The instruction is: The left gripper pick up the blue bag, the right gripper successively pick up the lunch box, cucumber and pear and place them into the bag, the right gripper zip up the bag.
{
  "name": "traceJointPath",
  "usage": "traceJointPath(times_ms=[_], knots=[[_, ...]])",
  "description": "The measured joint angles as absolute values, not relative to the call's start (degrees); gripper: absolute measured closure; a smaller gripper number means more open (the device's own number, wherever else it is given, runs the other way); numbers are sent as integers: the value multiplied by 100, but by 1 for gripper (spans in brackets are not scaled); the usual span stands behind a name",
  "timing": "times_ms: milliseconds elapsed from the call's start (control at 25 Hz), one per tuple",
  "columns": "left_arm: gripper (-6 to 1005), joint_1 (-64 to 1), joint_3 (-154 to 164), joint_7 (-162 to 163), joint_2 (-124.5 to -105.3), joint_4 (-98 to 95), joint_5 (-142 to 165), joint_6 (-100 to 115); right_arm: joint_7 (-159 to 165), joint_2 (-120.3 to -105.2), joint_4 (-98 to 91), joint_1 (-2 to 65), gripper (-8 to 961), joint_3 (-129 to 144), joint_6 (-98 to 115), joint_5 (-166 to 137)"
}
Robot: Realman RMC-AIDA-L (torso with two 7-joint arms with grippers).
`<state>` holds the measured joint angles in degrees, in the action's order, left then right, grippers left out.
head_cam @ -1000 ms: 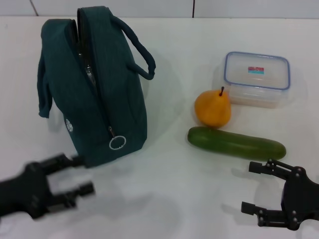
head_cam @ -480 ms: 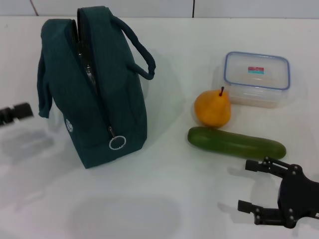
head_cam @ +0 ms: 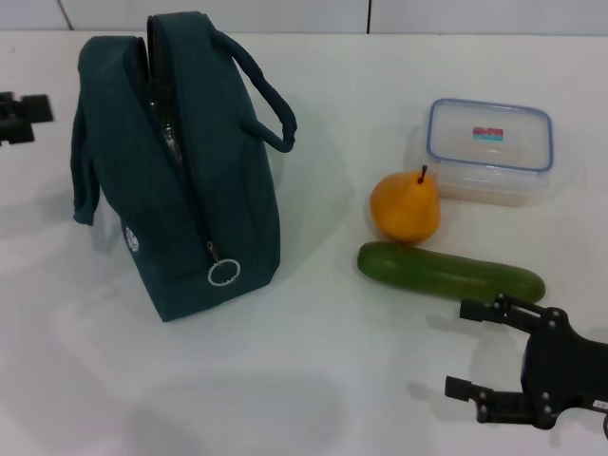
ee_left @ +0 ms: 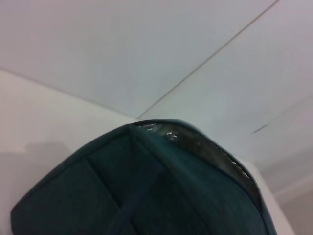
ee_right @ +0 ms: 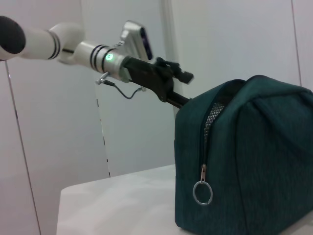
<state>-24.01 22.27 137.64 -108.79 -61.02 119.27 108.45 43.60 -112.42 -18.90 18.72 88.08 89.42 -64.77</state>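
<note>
A dark teal blue bag (head_cam: 180, 161) stands upright on a white table (head_cam: 323, 361), its zipper partly undone. The left gripper (head_cam: 24, 116) hovers at the bag's far left side, not touching; its fingers are open. The right gripper (head_cam: 484, 347) waits wide open near the cucumber (head_cam: 449, 273), pear (head_cam: 406, 206) and lunch box (head_cam: 489, 150). The left should probably approach the bag's top left edge beside the zipper and hold it.
</note>
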Motion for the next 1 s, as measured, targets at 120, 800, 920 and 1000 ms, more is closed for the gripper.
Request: traceJointPath(times_ms=[120, 800, 920, 1000], knots=[[209, -2735, 2258, 14175, -10965, -6474, 12400, 10832, 4359, -11241, -1902, 1872, 83, 8807, 8940, -6477], [218, -3370, 3243, 15060, -11076, -6658, 12936, 10382, 4332, -11241, -1864, 1846, 83, 8806, 8976, -6477], [222, -3400, 3341, 15095, -11117, -6653, 12964, 10300, 4332, -11240, -1863, 1848, 84, 8811, 8973, -6477], [225, -3425, 3384, 15101, -11145, -6647, 12967, 10252, 4332, -11240, -1863, 1850, 84, 8810, 8966, -6477]])
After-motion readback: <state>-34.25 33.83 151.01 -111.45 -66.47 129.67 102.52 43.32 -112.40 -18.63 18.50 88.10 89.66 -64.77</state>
